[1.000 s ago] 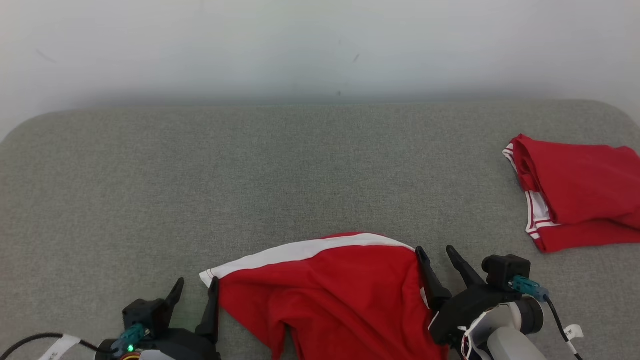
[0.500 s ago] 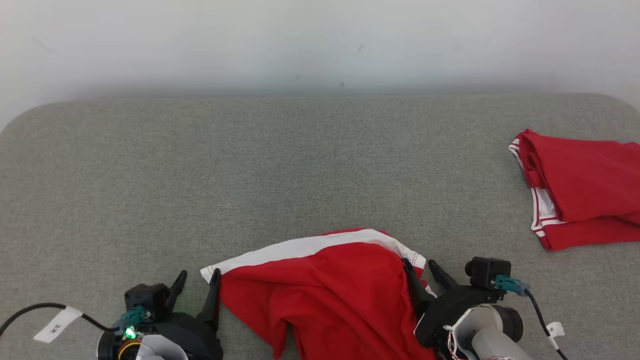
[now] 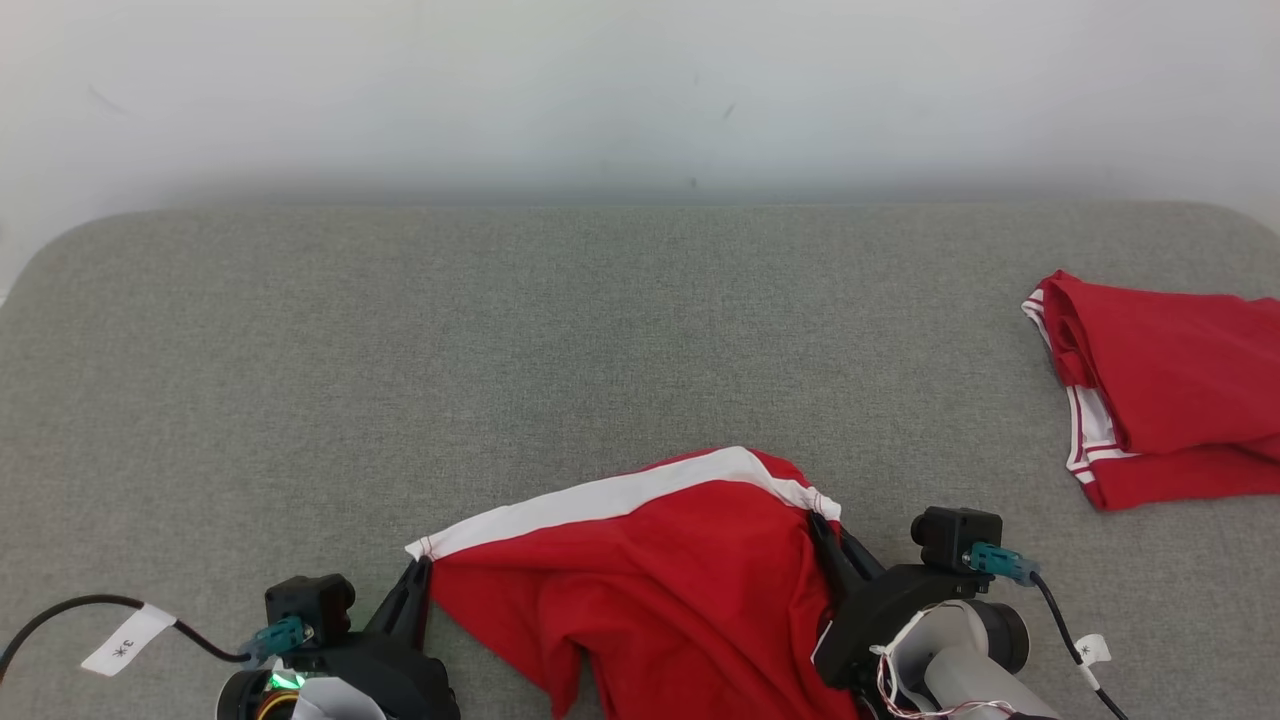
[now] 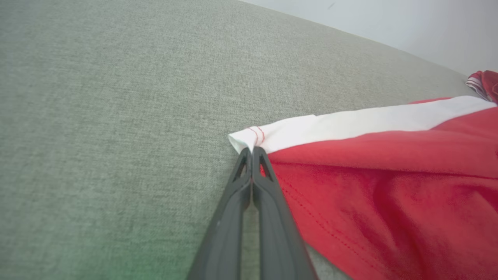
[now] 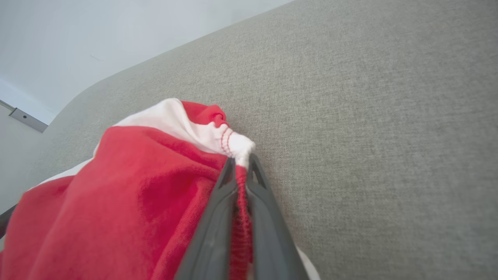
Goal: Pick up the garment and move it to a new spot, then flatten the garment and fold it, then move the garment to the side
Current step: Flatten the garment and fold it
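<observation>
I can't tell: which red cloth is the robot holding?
The front red garment: the left end effector and right end effector pinch its white-banded corners. The folded red garment lies untouched at the right.

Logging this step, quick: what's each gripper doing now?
Left gripper: closed, pinching the red garment's white-banded corner.
Right gripper: closed on that garment's opposite corner.

A grey-green woven fabric surface (image 3: 640, 330) spreads flat across the head view, evenly textured, with 2 rounded far corners (image 3: 60, 240), 1 at each side. Behind it rises a plain, pale wall (image 3: 640, 80), white to light grey, carrying a few small dark marks (image 3: 728, 110). A soft band of shadow (image 3: 640, 192) runs where surface meets wall. The light is diffuse and even. In the right wrist view, a short grey strip (image 5: 24, 117) sits beyond the surface's rounded edge.
</observation>
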Controlling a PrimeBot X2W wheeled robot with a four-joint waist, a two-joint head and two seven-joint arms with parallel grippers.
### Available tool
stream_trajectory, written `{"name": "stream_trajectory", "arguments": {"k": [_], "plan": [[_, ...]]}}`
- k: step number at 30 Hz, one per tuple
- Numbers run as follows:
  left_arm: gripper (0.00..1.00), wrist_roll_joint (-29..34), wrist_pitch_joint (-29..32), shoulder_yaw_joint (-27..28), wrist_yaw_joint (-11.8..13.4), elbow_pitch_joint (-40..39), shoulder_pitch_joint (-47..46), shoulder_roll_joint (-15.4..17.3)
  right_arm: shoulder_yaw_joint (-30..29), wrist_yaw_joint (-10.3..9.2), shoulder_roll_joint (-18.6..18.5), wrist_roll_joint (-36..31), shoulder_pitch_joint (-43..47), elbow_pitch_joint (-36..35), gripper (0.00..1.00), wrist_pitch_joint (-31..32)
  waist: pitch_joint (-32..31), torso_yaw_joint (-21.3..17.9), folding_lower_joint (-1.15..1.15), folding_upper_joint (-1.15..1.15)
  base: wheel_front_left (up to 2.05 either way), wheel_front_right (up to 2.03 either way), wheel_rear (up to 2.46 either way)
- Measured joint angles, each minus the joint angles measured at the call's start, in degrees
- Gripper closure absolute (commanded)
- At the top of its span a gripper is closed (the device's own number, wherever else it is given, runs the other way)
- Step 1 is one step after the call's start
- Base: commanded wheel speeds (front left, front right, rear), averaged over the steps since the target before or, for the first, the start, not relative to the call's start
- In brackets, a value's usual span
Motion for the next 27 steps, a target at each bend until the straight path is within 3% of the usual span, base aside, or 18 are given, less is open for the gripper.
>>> {"name": "stream_trajectory", "arguments": {"k": [11, 12, 13, 14, 27], "plan": [[1.0, -1.78, 0.0, -0.63, 0.0, -0.51, 0.49, 0.83, 2.85, 0.0, -0.68, 3.23, -0.21, 1.7, 1.0, -1.76, -1.36, 0.32, 0.0, 0.0, 0.0, 0.0, 0.0], [0.84, -1.91, 0.0, -0.64, 0.0, -0.31, 0.77, 0.85, 3.11, 0.0, -0.74, 3.57, -0.2, 1.88, 0.64, -1.77, -1.48, 0.31, 0.0, 0.0, 0.0, 0.0, 0.0], [0.27, -1.91, 0.0, -0.67, 0.0, -0.18, 0.96, 0.87, 3.37, 0.0, -0.78, 3.69, -0.2, 2.09, 0.0, -1.78, -1.6, 0.31, 0.0, 0.0, 0.0, 0.0, 0.0], [0.0, -1.92, 0.0, -0.65, 0.0, -0.01, 0.98, 0.85, 3.64, 0.0, -0.81, 4.01, -0.19, 2.2, 0.0, -1.82, -1.7, 0.31, 0.0, 0.0, 0.0, 0.0, 0.0], [0.0, -3.9, -0.01, -0.62, 0.0, 1.37, 0.25, 0.52, 5.09, 0.0, -2.11, 5.87, -2.39, 2.93, 0.0, -2.77, -0.06, 0.37, 0.0, 0.0, 0.0, 0.0, 0.0]]}}
